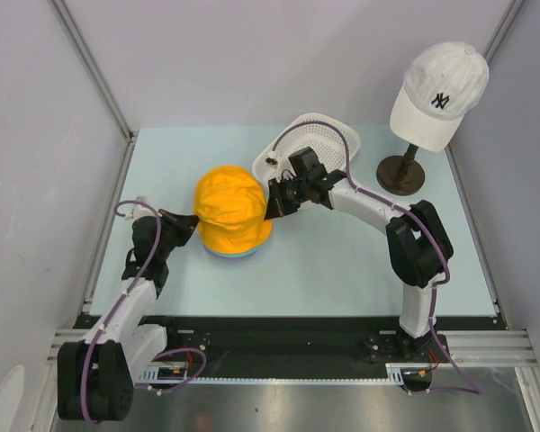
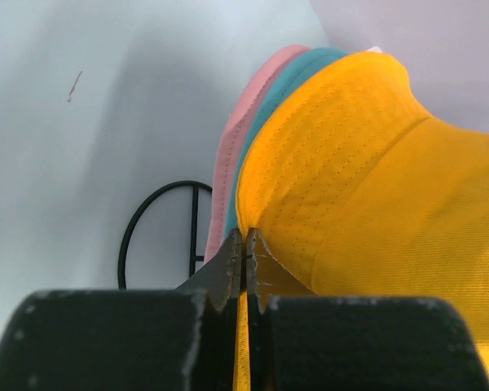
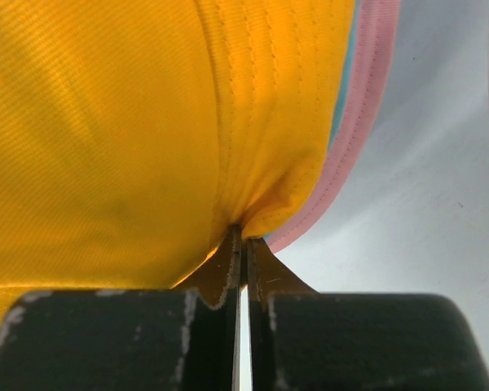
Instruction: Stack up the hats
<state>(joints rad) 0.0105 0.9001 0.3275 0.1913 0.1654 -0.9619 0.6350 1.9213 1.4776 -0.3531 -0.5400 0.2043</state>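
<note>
Left claw [image 2: 244,244]: jaws together, pinching a fold of the orange hat's [image 2: 367,187] brim. Right claw [image 3: 244,240]: same, clamped on the brim at the opposite side. The two hold the orange hat stretched between them at centre-left of the top view, draped as the uppermost layer. Just under its edge, both wrist views show a teal hat [image 2: 297,77] and below that a pink hat [image 2: 248,122], brims nested. Lavender hat: not identifiable; the top view gives only a pale sliver at the pile's lower edge. A black wire ring [image 2: 159,216] lies beneath the pile on the desk [image 1: 342,261]; its purpose is unclear. White cap [image 1: 436,90] on its stand, upper right, well apart. Judgement: the stack is close to finished, orange going on last; what is left looks like settling it, letting go and backing both arms off.
</note>
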